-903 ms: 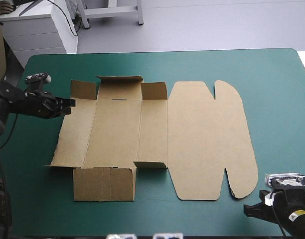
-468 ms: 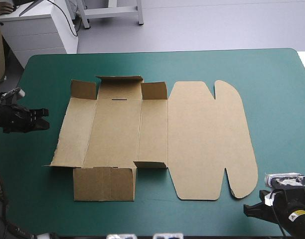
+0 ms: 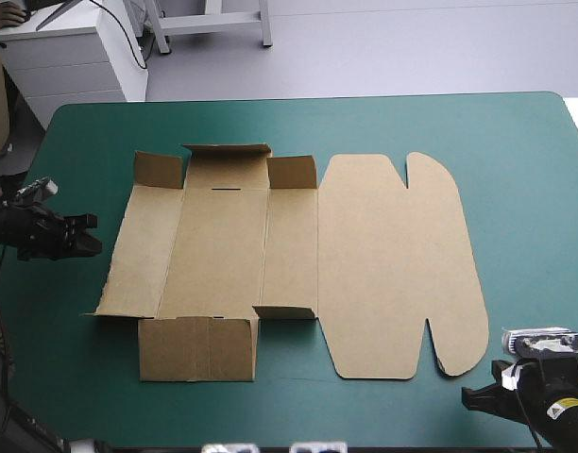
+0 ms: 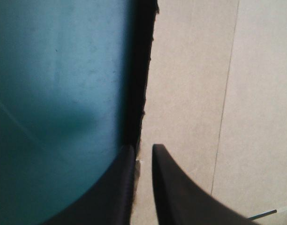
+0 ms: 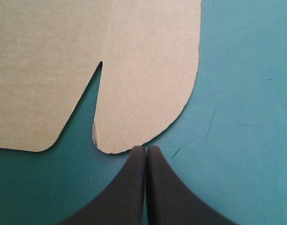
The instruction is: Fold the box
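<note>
Box (image 3: 298, 264) (a brown cut sheet) is laid mostly flat at centre frame on the teal-green cover (image 3: 516, 170). The left gripper (image 3: 93, 236), fingers narrowly parted and empty, is aimed at the raised left wall (image 3: 143, 250), apparently for pinching. The right gripper (image 5: 146, 151), pressed together, is parked lower right.

Black left end effector (image 4: 142, 147), black right end effector (image 5: 146, 150), slim straight tapered fingers (image 4: 181, 197)
</note>
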